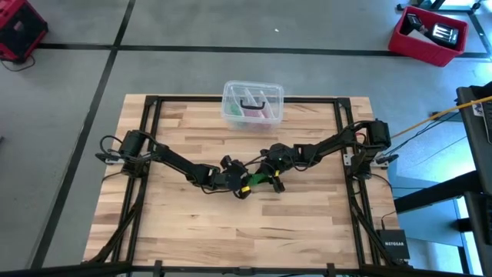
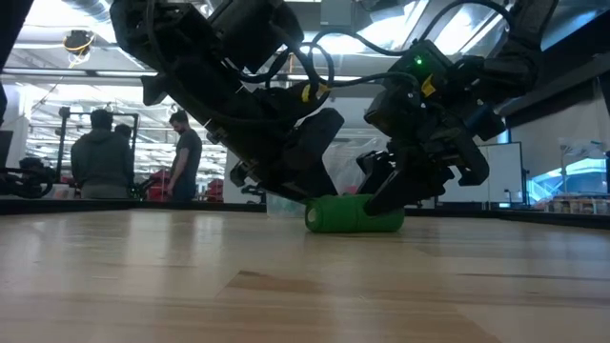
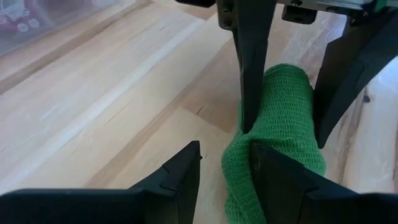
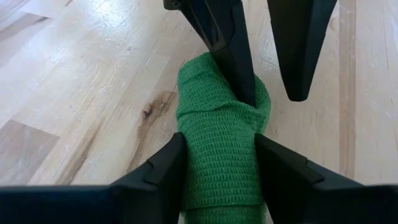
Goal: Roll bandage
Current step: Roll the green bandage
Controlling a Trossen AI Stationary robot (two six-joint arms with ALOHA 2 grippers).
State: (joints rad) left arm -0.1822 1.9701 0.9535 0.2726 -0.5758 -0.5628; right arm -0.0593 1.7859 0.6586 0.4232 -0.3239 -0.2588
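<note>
The bandage (image 2: 355,214) is a bright green roll lying on its side on the wooden table near its middle, also seen in the high view (image 1: 258,181). My right gripper (image 4: 219,140) comes from the table's right and is shut on the roll (image 4: 217,155). My left gripper (image 3: 225,149) comes from the table's left and meets the roll's (image 3: 280,106) other end. It is open, with one finger at the roll and the other beside it over bare wood. My left gripper touches the roll with one finger (image 4: 239,68), whose tip pokes into the fold at the roll's end (image 4: 255,112). Its other finger (image 4: 298,56) stands clear of the roll. The fingers slant down from the table's left. My right gripper pinches the roll's two curved sides (image 4: 189,162) between its two fingers. The fingers slant down from the table's right and run along the roll. The roll lies on the table.
A clear plastic box (image 1: 252,104) with pink and dark items stands at the table's far edge. A black frame (image 1: 146,154) runs along the table's sides. Beyond the table, three people (image 2: 105,157) stand in the room.
</note>
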